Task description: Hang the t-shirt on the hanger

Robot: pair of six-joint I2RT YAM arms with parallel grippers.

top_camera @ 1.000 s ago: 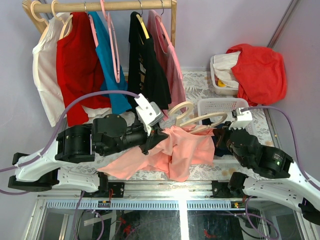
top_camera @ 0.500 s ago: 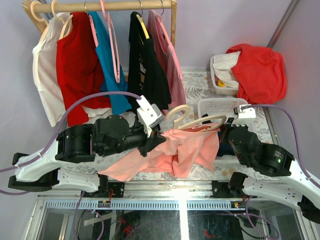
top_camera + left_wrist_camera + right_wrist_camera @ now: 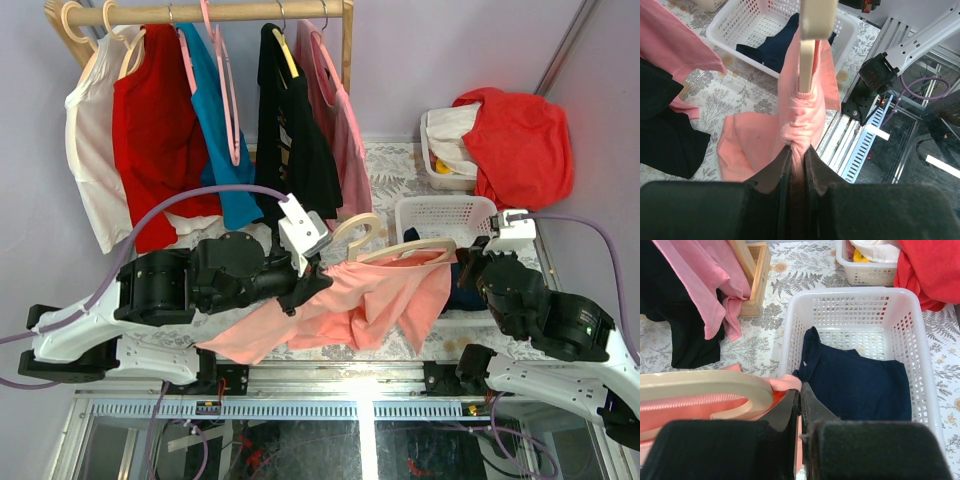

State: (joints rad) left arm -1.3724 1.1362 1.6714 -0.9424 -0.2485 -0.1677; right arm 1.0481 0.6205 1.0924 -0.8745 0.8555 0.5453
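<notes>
T-shirt (image 3: 370,300): limp, wrinkled salmon cloth, gathered round one arm of the smooth, curved cream hanger (image 3: 400,247), sagging toward 6 o'clock. Left tool (image 3: 798,148) clamps its bunched edge; right tool (image 3: 800,402) jaws together.

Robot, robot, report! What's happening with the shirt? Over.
Left gripper shut on t-shirt. Right gripper shut on it too. Hanger end tucked in cloth. White basket close by.

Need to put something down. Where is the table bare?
Bare tablecloth lies between the rack's wooden foot and the near white basket, plus a narrow strip between it and the far basket. The near middle is crowded: the t-shirt and hanger hang over it.
</notes>
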